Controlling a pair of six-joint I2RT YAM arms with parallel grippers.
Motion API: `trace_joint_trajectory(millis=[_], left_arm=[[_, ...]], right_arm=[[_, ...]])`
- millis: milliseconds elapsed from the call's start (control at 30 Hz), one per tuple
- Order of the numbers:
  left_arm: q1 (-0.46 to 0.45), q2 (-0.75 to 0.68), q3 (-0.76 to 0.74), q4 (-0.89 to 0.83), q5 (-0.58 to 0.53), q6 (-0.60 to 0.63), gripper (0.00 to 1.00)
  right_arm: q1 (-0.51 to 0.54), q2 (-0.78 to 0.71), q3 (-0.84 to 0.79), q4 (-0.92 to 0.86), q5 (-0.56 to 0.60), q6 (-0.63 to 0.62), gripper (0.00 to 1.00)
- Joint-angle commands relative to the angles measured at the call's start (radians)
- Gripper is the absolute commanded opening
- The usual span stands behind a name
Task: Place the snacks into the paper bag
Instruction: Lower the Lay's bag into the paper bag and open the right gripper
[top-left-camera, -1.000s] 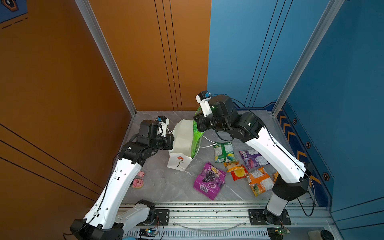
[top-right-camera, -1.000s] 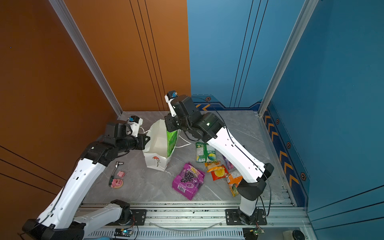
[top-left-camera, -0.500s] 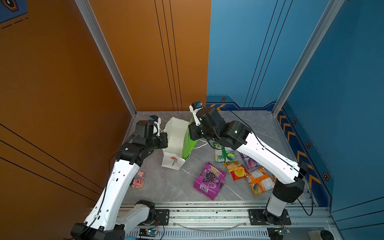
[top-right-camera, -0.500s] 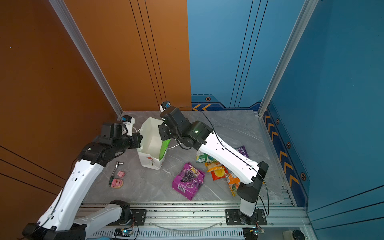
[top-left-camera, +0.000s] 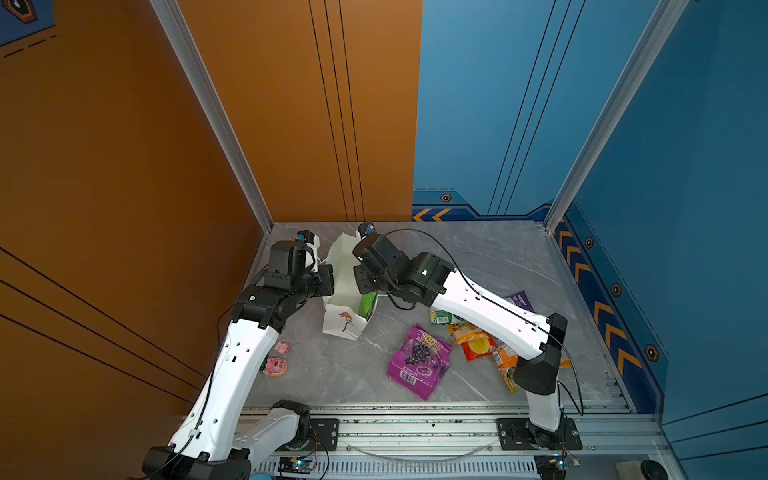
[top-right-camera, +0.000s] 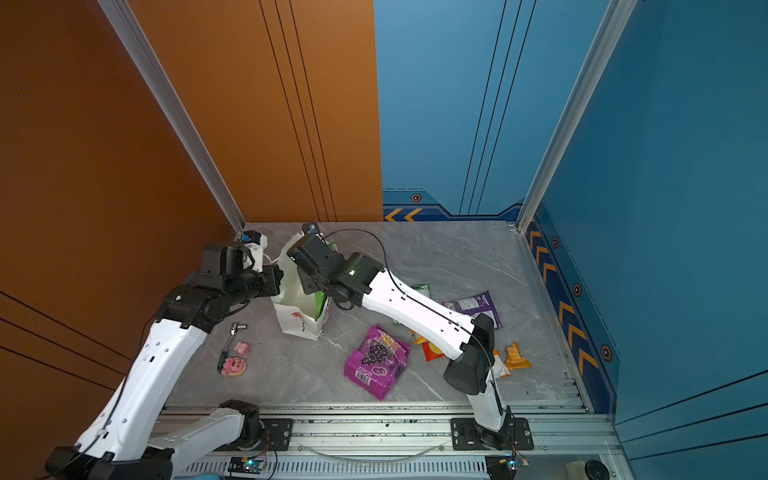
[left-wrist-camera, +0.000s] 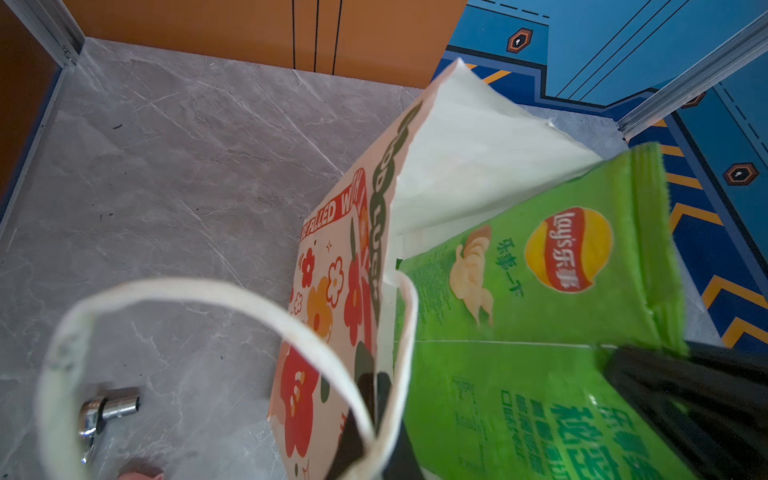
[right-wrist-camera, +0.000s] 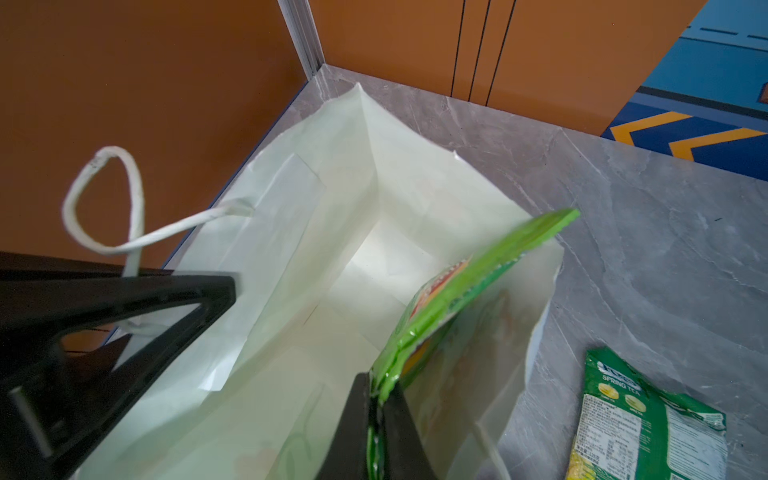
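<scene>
**Green packet at the bag's mouth.** Your right claw (right-wrist-camera: 377, 390) pinches one edge of the green crisp packet (left-wrist-camera: 540, 291), its jaws drawn almost together on the foil. It holds the packet in the open mouth of the paper bag (top-left-camera: 345, 326). The packet stands on edge against the bag wall on the right arm's side, and part of it shows green above the rim in both top views (top-right-camera: 319, 303). How far down it reaches cannot be told.

Your left claw (top-left-camera: 327, 286) is closed tight on the opposite rim of the bag, beside a white cord handle (right-wrist-camera: 104, 199). The bag stands on the grey tabletop (top-left-camera: 478, 257) with its red flower print facing the rail.

The other snacks lie flat on the tabletop, all on the right arm's side of the bag:
- The purple grape packet (top-left-camera: 419, 361) is the one nearest the bag, toward the rail.
- The green-white packet (right-wrist-camera: 648, 415) is a little farther from the bag.
- Beyond it are the red packet with a yellow circle (top-left-camera: 478, 347), the orange packet (top-right-camera: 515, 357) and the small purple packet (top-right-camera: 473, 307), each partly under the right arm.

On the bag's other side, near the left arm, lie a pink round thing (top-left-camera: 276, 366) and a small metal tool (top-right-camera: 232, 336).
</scene>
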Motion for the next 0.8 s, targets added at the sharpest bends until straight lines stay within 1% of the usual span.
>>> trace_joint_trajectory(millis=[0, 167, 500, 767], left_arm=[[0.008, -0.020, -0.012, 0.018, -0.021, -0.007, 0.00], [0.010, -0.019, -0.013, 0.017, -0.021, -0.007, 0.00], [0.010, -0.019, -0.014, 0.017, -0.024, -0.006, 0.00], [0.010, -0.019, -0.016, 0.018, -0.028, -0.004, 0.00]], right_arm=[[0.002, 0.013, 0.062, -0.064, 0.060, 0.028, 0.10], [-0.003, 0.036, 0.065, -0.094, 0.089, 0.037, 0.11], [-0.010, 0.082, 0.069, -0.120, 0.076, 0.043, 0.19], [-0.010, 0.070, 0.075, -0.121, 0.081, 0.033, 0.22]])
